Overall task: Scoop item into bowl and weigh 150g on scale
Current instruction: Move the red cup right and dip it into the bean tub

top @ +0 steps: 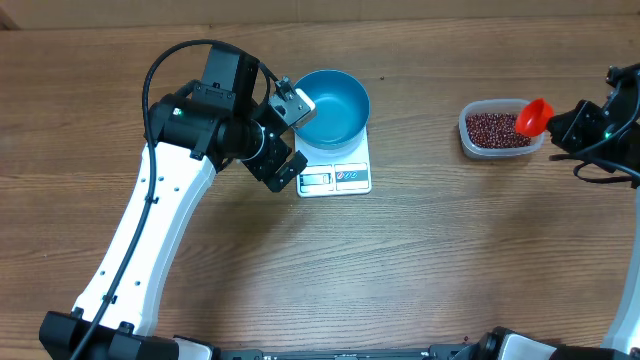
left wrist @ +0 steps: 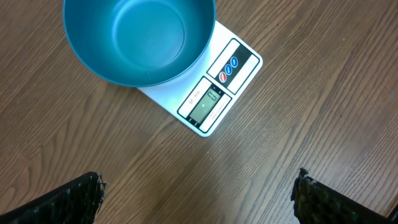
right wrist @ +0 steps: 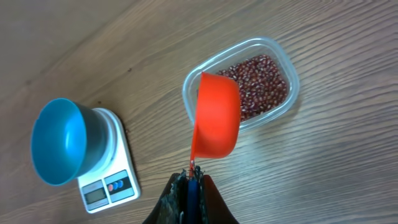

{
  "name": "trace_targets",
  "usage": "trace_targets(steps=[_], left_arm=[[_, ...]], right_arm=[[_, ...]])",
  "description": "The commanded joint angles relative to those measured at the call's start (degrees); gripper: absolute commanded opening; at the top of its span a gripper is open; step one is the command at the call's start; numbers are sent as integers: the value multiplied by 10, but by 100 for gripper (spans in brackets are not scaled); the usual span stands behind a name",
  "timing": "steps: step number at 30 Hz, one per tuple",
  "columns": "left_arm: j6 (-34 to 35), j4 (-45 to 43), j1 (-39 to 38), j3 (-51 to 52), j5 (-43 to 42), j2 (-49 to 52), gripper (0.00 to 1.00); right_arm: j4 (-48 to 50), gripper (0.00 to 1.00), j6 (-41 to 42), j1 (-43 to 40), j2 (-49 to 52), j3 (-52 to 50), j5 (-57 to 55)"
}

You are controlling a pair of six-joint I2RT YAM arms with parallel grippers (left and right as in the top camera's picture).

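The blue bowl (top: 335, 104) stands empty on the white scale (top: 335, 177), also seen as bowl (left wrist: 140, 37) and scale (left wrist: 214, 99) in the left wrist view. My left gripper (top: 290, 135) hovers open just left of the bowl, with nothing between its fingers (left wrist: 81, 196). The red-brown beans (top: 497, 128) lie in a clear tub (top: 470, 140) at the right. My right gripper (right wrist: 191, 180) is shut on the handle of a red scoop (right wrist: 217, 115), which hangs above the tub's (right wrist: 280, 56) near edge over the beans (right wrist: 264, 84). The scoop (top: 534, 117) looks empty.
Bare wooden tabletop (top: 420, 260) surrounds the scale and the tub. The left arm (top: 150, 230) runs from the front left toward the scale. The right arm (top: 610, 125) sits at the right edge.
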State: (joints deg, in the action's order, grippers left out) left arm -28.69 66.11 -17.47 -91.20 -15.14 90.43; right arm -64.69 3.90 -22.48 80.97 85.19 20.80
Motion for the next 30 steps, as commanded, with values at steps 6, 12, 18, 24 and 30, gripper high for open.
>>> trace_targets(steps=[6,12,18,24,30], left_arm=[[-9,1,2,4,3,3,99],[-9,1,2,4,3,3,99],[-9,1,2,4,3,3,100],[-9,1,2,4,3,3,99],[-9,1,2,4,3,3,99]], right_arm=[[21,4,-81,-3,53,19,-25],[70,4,-135,0,85,19,-34],[87,4,-181,0,118,18,-34],[82,4,-192,0,168,13,-34],[89,4,-192,0,212,13,-50]])
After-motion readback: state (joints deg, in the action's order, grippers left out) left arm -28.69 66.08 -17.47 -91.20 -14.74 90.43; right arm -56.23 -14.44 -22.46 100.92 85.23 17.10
